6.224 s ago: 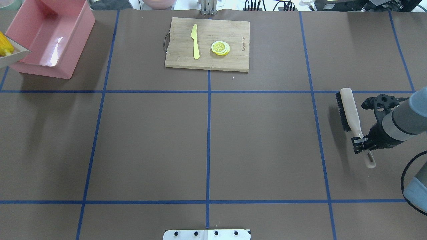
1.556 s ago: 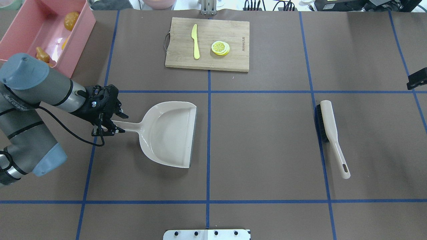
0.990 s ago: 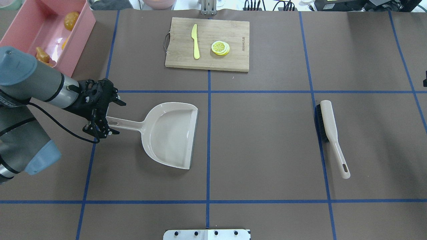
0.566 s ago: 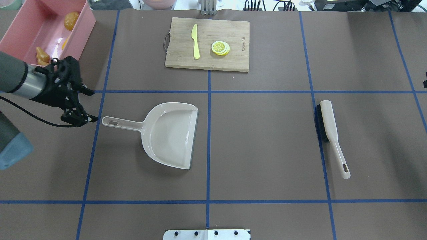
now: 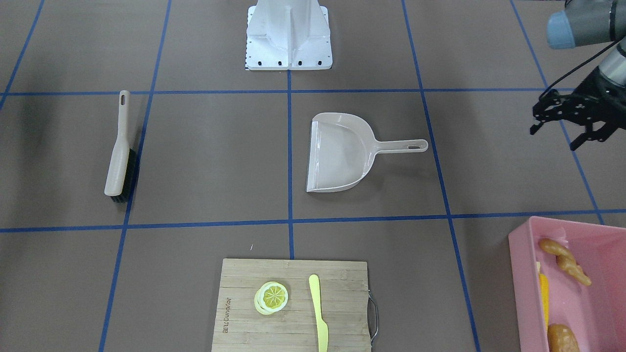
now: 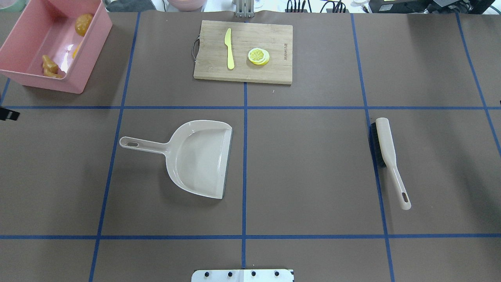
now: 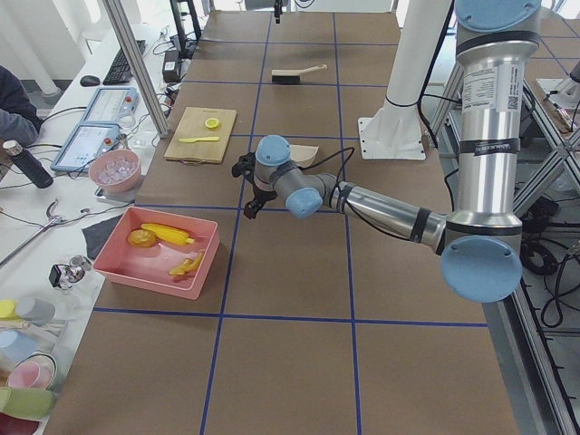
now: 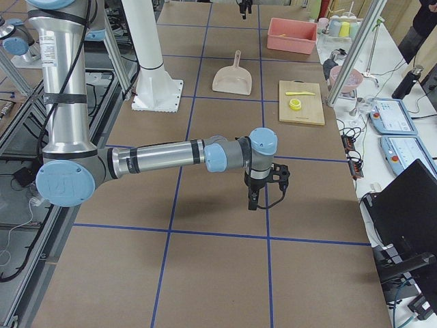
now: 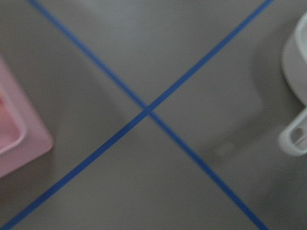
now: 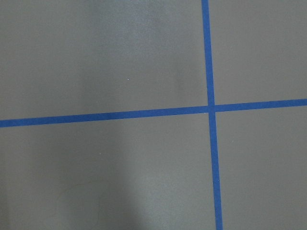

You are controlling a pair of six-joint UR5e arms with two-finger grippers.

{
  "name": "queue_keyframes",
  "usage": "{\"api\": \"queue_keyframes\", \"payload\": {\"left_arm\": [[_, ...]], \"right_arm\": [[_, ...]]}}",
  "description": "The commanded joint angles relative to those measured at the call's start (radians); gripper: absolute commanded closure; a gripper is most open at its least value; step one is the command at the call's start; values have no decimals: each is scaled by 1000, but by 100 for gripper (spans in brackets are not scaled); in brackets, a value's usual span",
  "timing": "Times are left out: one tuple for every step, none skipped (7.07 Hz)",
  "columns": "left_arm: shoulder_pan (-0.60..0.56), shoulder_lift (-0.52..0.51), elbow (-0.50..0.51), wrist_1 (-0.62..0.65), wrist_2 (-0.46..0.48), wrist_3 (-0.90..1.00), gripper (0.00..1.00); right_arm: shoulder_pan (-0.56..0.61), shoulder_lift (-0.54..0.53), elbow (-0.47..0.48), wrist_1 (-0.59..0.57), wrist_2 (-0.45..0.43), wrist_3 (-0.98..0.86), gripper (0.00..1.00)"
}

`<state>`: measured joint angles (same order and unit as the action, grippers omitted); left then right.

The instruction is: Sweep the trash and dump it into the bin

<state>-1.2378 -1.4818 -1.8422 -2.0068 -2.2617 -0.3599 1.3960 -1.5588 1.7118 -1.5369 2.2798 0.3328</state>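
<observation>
Overhead exterior: trash all inside the bin (image 6: 93,47), at the far left corner of the table (image 6: 313,176). Ginger root (image 6: 50,66) near the bin's end wall closest to the robot. Potato-like lump (image 6: 83,24) toward the far end. Corn cob (image 5: 543,292) along the inner long wall between those two, mostly hidden from above, plainer in the exterior front-facing view.

Further out, dustpan (image 6: 199,160) flat on the table, well apart from the bin, just left of the centre one of the blue tape lines (image 6: 243,176). Mouth toward that line, handle pointing to the robot's left. Brush (image 6: 385,147) on the right half, lying along another tape line, bristles toward the centre, handle end toward the robot. Cutting board (image 6: 242,51) at the far middle, bearing a pale yellow knife (image 6: 229,49) and a lemon slice (image 6: 258,56), the two apart.

Left gripper (image 5: 553,139) over the table beyond the dustpan handle, well apart from it, fingers spread, holding nothing. Only a black sliver of it at the left edge of the overhead view.

Right gripper (image 8: 263,195) plainly visible only in the exterior right view, pointing down over bare table. Cannot tell whether spread or pressed together.

Left wrist view blurred: crossing tape lines, a corner of the bin, the tip of the dustpan handle. Right wrist view: bare table and a tape cross.
</observation>
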Motion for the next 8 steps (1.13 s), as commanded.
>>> {"api": "queue_keyframes", "payload": {"left_arm": [[-162, 12, 110, 146, 5, -34, 1], [-187, 23, 139, 149, 45, -34, 1], [-233, 53, 144, 129, 31, -34, 1], [-236, 60, 143, 129, 25, -43, 1], [-238, 64, 147, 129, 19, -45, 1], [-238, 57, 153, 123, 22, -45, 1], [-238, 52, 137, 120, 18, -42, 1], [-241, 64, 118, 112, 16, -43, 1]], "right_arm": [[85, -21, 11, -3, 21, -27, 0], [109, -39, 12, -5, 21, -85, 0], [126, -41, 14, -11, 23, -130, 0], [126, -43, 23, -11, 14, -133, 0], [126, -44, 25, -8, 12, -152, 0], [126, -52, 38, -8, 20, -188, 0], [124, -91, 84, -3, 21, -214, 0], [124, -118, 109, -5, 23, -257, 0]]}}
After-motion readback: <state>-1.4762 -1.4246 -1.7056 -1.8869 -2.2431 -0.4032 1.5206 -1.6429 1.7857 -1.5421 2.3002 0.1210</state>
